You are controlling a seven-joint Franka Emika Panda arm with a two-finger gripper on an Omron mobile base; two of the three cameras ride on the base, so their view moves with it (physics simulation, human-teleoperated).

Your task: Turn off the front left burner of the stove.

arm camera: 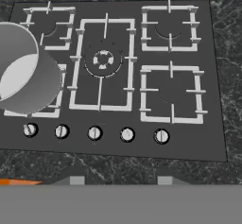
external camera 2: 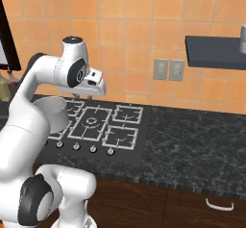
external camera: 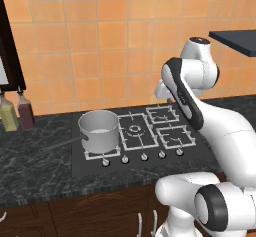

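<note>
At the far left of the left base view two bottles [external camera: 17,112] stand against the orange tile wall [external camera: 90,56], on the dark marbled tabletop [external camera: 35,151]. Right of them the stove [external camera: 90,168] lies flat in the tabletop, a black glass slab with pale wire grates.

A grey pot [external camera: 99,130] sits on the front left burner [external camera: 102,153], covering most of its grate; a thin handle runs off to the pot's left. In the hand view the pot [arm camera: 23,74] hides all but the near and right edges of that burner [arm camera: 56,102]. Behind it is the back left burner [arm camera: 49,27].

Next comes the big centre burner [arm camera: 102,61] with its ringed middle, then two small burners on the right, back [arm camera: 169,28] and front [arm camera: 171,94].

Along the stove's front edge run five round silver knobs: first [arm camera: 30,130], second [arm camera: 61,132], third [arm camera: 94,133], fourth [arm camera: 126,134], fifth [arm camera: 161,136]. Each carries a line mark, the first tilted, the others near upright; I cannot tell which is on.

The arm [external camera: 187,98] reaches over the stove's right side, its hand held high above the grates and apart from the knobs. In the right base view the hand [external camera 2: 91,85] hangs over the back of the stove [external camera 2: 129,152]. How wide the fingers stand cannot be told from these views; nothing is seen held.

On the right wall are two outlets [external camera 2: 168,69] and a dark shelf [external camera 2: 214,51].
</note>
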